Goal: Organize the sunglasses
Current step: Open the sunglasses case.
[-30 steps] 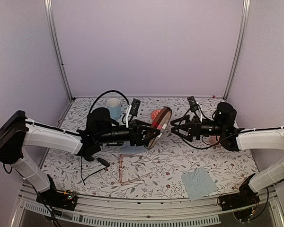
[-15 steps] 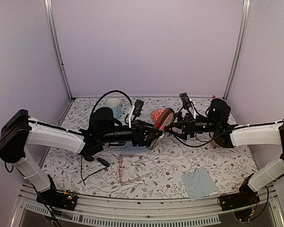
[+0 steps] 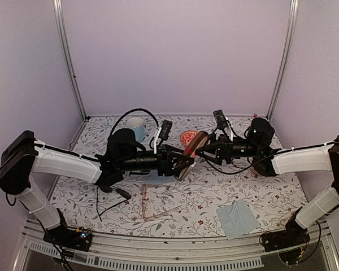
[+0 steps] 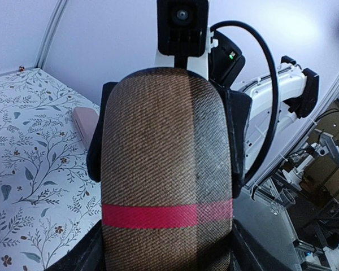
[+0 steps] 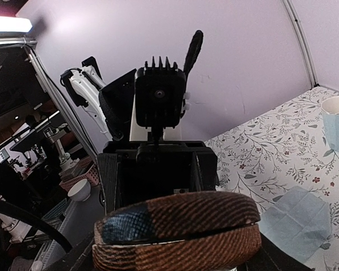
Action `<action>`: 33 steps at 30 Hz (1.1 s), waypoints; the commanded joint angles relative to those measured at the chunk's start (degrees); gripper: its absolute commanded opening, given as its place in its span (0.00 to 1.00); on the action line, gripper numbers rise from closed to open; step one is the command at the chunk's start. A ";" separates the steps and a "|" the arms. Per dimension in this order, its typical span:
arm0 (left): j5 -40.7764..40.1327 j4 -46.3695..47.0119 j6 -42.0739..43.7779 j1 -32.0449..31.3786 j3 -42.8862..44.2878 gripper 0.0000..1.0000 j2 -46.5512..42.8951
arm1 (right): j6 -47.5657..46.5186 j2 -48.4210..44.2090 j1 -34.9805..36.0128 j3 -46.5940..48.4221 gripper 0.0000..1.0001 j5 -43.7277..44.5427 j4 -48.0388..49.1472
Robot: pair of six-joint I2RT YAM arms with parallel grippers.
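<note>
My left gripper [image 3: 179, 162] is shut on the brown case with a red band [image 3: 186, 153] and holds it tilted above the table; the case fills the left wrist view [image 4: 166, 169]. My right gripper [image 3: 202, 148] is open, with its fingers on either side of the case's upper end [image 5: 175, 231]. The case's lid is ajar by a thin slit. The pinkish see-through glasses [image 3: 156, 206] lie on the table in front of the left arm. The black sunglasses lie on the table under the left arm.
A pink case [image 4: 85, 121] lies under the right arm. A light blue cup [image 3: 137, 129] stands at the back. One blue cloth [image 3: 237, 219] lies front right and another [image 5: 296, 220] lies under the left gripper. Something red [image 3: 187, 137] sits behind the brown case.
My right gripper has moved left, up to the brown case, and now has the case's upper end between its fingers. The left gripper has kept the case almost still.
</note>
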 commanded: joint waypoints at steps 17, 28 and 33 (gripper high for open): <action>8.47 14.33 -2.02 -0.54 -4.09 0.00 -2.62 | -0.32 2.26 -1.90 -3.00 0.70 0.57 1.57; 8.24 15.60 -1.14 -0.68 -4.71 0.00 -3.14 | 0.42 3.22 -2.91 -1.82 0.72 5.46 -6.54; 8.18 15.66 -0.57 -0.93 -4.68 0.00 -3.25 | 0.07 3.28 -2.86 -0.78 0.69 9.12 -11.15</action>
